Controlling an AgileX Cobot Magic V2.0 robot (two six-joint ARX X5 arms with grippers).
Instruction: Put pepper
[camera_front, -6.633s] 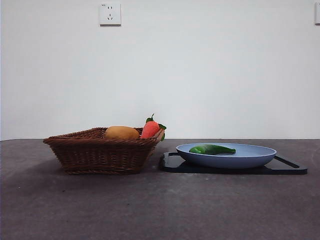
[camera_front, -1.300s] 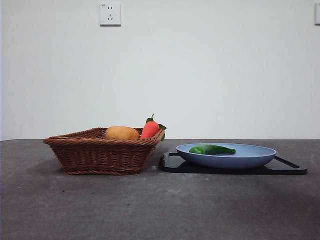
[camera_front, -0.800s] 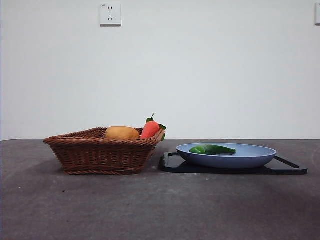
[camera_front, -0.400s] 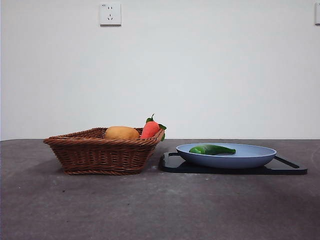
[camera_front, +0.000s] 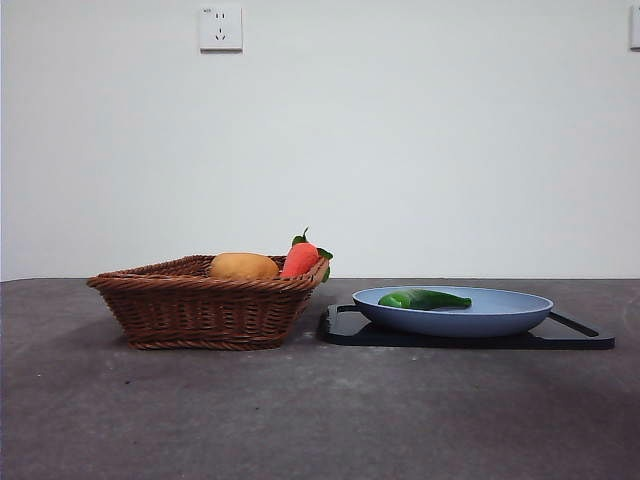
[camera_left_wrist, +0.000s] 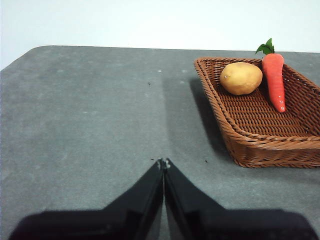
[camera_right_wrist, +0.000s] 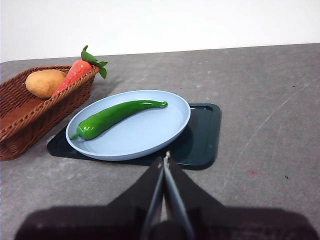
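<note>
Pepper (camera_right_wrist: 116, 115) lies alone on the blue plate (camera_right_wrist: 165, 132), which sits on a dark tray (camera_right_wrist: 202, 140) beside the wicker basket (camera_front: 200, 300). It is probably light and, being glossy, likely slippery — I would grip across the thick middle, not the thin tail. Long, green, thick at one end, it tapers to a darker curved tip. Left gripper (camera_left_wrist: 163, 163) and right gripper (camera_right_wrist: 165, 159) both wait back — jaws pressed together, holding nothing.
</note>
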